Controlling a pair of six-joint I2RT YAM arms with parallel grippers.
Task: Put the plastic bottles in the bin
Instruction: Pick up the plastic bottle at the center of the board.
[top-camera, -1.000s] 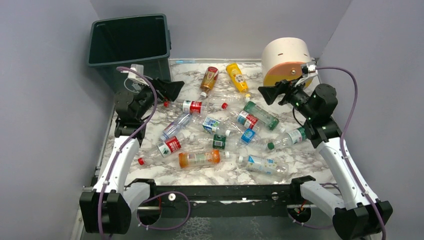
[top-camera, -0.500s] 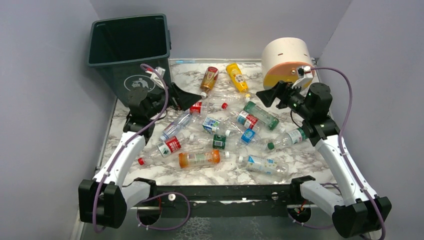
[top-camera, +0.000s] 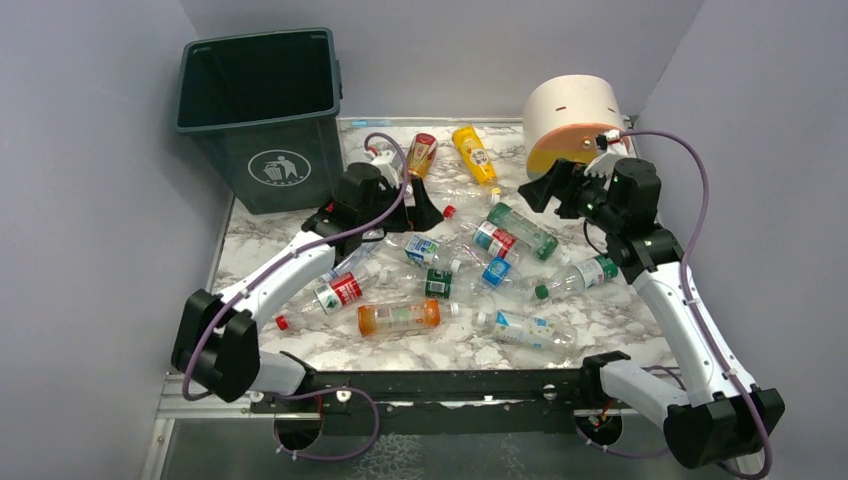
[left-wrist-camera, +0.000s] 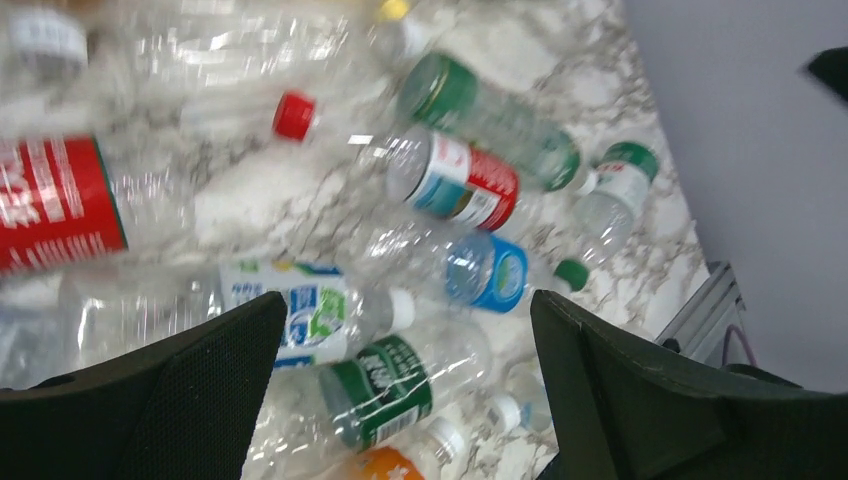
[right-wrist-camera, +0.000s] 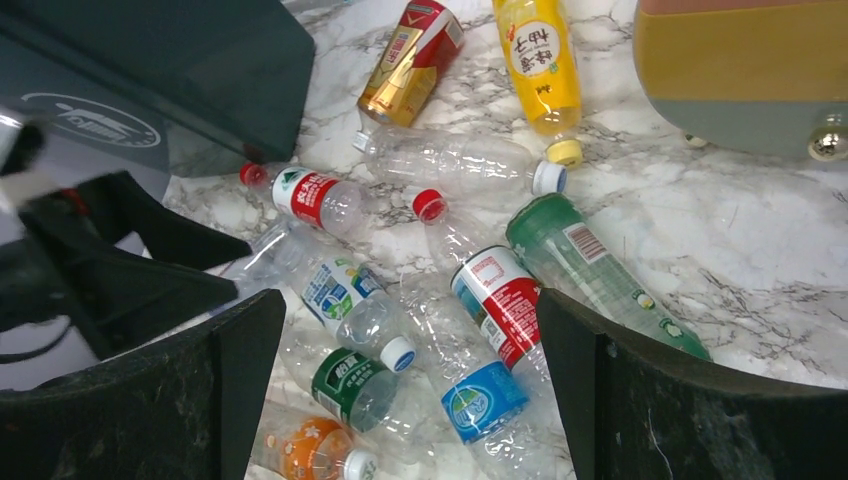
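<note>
Several plastic bottles lie scattered on the marble table: an amber one (top-camera: 418, 157), a yellow one (top-camera: 473, 153), an orange one (top-camera: 398, 317), and clear ones with red (top-camera: 340, 290), green (top-camera: 522, 228) or blue labels. The dark green bin (top-camera: 275, 165) stands upright at the far left. My left gripper (top-camera: 420, 208) hangs open over the middle of the pile; in its wrist view (left-wrist-camera: 408, 300) a green-labelled bottle (left-wrist-camera: 385, 385) lies below the jaws. My right gripper (top-camera: 540, 190) is open above a red-and-blue-labelled bottle (right-wrist-camera: 500, 295), holding nothing (right-wrist-camera: 410, 295).
A big cream cylinder (top-camera: 572, 120) with a yellow and grey face stands at the back right, just behind my right wrist. Grey walls close in the table on three sides. The metal frame runs along the near edge (top-camera: 450, 385).
My left arm has swung from beside the bin to the right and now reaches over the middle of the bottles. The right arm has shifted only slightly. Both grippers stay open.
</note>
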